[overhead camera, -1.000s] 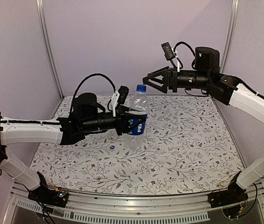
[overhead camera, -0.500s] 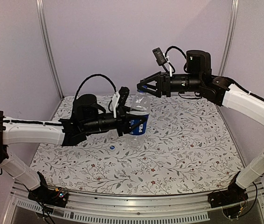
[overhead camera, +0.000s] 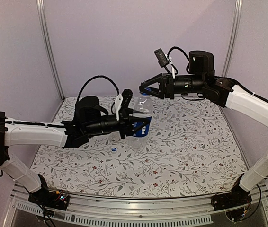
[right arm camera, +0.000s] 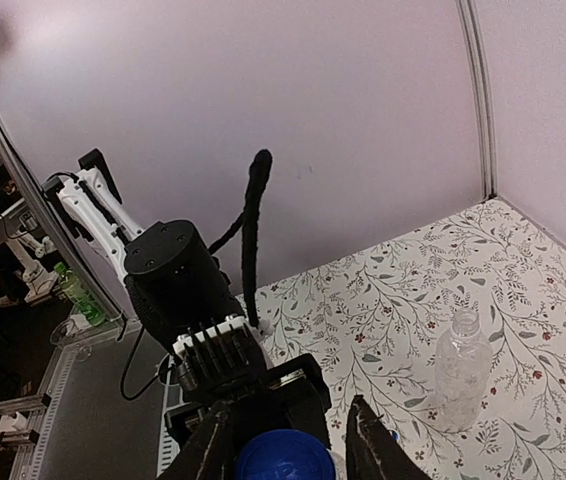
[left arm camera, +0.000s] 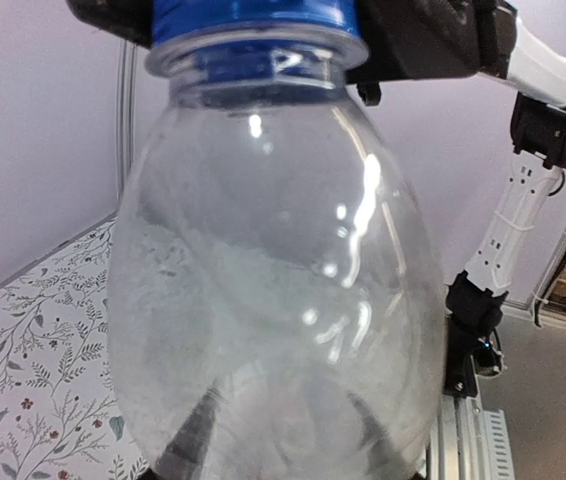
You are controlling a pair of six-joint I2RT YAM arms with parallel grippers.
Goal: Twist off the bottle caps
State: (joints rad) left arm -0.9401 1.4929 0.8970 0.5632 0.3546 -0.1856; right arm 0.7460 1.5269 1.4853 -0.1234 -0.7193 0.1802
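Observation:
My left gripper (overhead camera: 136,125) is shut on the labelled bottle (overhead camera: 141,118) and holds it upright above the table. In the left wrist view the clear bottle (left arm camera: 273,260) fills the frame, and the fingers show dimly through its lower part. Its blue bottle cap (right arm camera: 283,462) sits between the fingers of my right gripper (right arm camera: 288,450), which are still closing on it. From above, the right gripper (overhead camera: 142,90) covers the bottle's top. The plain bottle (right arm camera: 460,385) stands open on the table. A loose blue cap (overhead camera: 114,149) lies on the cloth.
The table is covered with a floral cloth (overhead camera: 195,151). Walls and metal posts (overhead camera: 49,52) close in the back and sides. The left arm (overhead camera: 34,135) reaches across the left half, and the right arm (overhead camera: 252,101) comes in high from the right.
My right gripper moved left and a little lower onto the bottle's top and is closing its jaws round the blue cap. The left gripper and bottle stayed almost still.

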